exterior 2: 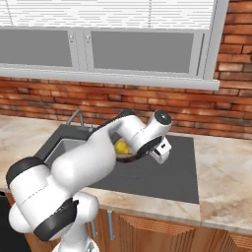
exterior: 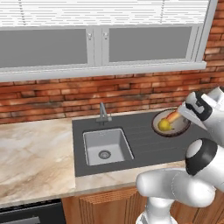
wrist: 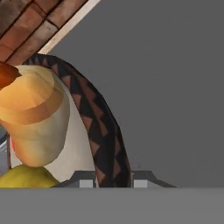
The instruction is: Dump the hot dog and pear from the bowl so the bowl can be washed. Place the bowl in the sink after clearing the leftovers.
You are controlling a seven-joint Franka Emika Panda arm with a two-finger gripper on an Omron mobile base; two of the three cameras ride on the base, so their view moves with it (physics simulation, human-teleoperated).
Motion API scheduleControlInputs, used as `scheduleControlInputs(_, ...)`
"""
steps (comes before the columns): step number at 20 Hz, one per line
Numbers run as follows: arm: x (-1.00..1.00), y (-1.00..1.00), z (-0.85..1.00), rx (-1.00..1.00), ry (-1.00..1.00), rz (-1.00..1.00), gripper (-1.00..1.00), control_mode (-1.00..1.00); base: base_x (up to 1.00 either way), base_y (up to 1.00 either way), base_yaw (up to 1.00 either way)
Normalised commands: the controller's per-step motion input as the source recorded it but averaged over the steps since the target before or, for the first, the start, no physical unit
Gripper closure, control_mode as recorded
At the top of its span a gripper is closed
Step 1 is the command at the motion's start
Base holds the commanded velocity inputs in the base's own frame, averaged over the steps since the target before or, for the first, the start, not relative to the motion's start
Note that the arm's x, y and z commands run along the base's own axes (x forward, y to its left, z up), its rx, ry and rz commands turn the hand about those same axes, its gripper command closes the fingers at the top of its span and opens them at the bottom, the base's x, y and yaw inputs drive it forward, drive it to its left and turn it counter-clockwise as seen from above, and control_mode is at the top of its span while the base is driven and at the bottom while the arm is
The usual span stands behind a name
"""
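1. On the dark ribbed surround right of the sink (exterior: 107,146) sits the bowl (exterior: 182,129), with the gripper (wrist: 114,181) at its right rim (wrist: 103,131); the jaws straddle that rim, one tip each side, but whether they pinch it I cannot tell
2. To do this well, I judge: clamp the rim firmly, lift level, tip away from the basin
3. Count: one bowl, one hot dog (exterior: 173,117), one pear (exterior: 164,125), both inside it
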Motion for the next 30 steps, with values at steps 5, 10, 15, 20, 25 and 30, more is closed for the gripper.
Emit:
scheduleControlInputs(5, 0.4, -0.03, -0.39, -0.16, 0.06, 0.0, 1.0, -1.0, 0.0, 0.0, 0.0)
scheduleControlInputs(10, 0.19, 0.0, -0.23, -0.14, 0.06, 0.0, 1.0, -1.0, 0.0, 0.0, 0.0)
scheduleControlInputs(15, 0.0, 0.0, -0.06, -0.11, 0.07, 0.0, 1.0, -1.0, 0.0, 0.0, 0.0)
scheduleControlInputs(20, 0.0, 0.0, -0.33, -0.23, 0.09, 0.0, 1.0, -1.0, 0.0, 0.0, 0.0)
scheduleControlInputs(25, 0.0, 0.06, -0.1, -0.15, 0.05, 0.0, 1.0, -1.0, 0.0, 0.0, 0.0)
scheduleControlInputs(30, 0.0, 0.0, 0.17, -0.04, -0.06, 0.0, 1.0, -1.0, 0.0, 0.0, 0.0)
